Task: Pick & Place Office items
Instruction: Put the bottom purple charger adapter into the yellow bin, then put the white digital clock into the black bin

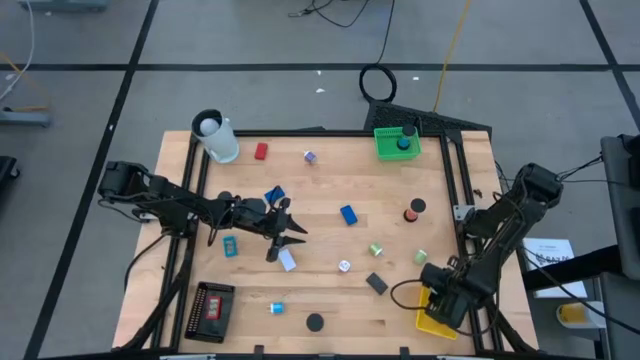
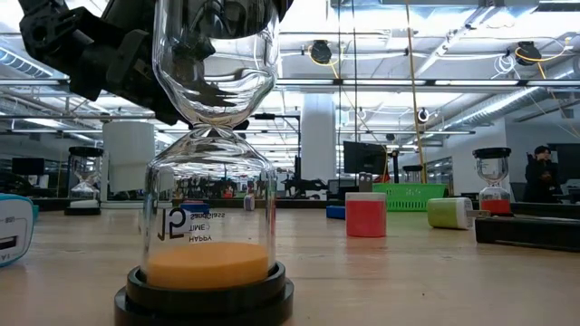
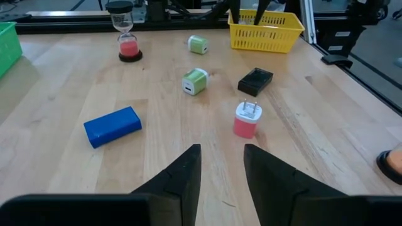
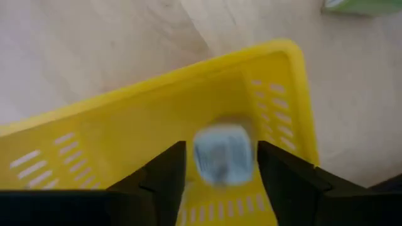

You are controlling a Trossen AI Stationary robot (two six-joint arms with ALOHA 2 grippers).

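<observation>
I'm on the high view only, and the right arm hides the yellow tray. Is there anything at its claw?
Observer: Yes. The right wrist view shows a pale block just ahead of the right claw, over the inside of the yellow tray. It is blurred, so I can't tell whether it is held.
Operator: Is the left claw carrying anything?
Observer: No. The left wrist view shows the left claw open and empty above bare wood, with a pink plug adapter standing just ahead of it.
Operator: What's the dark and red round thing right of centre?
Observer: An upright hourglass with pink sand in its lower bulb.
</observation>
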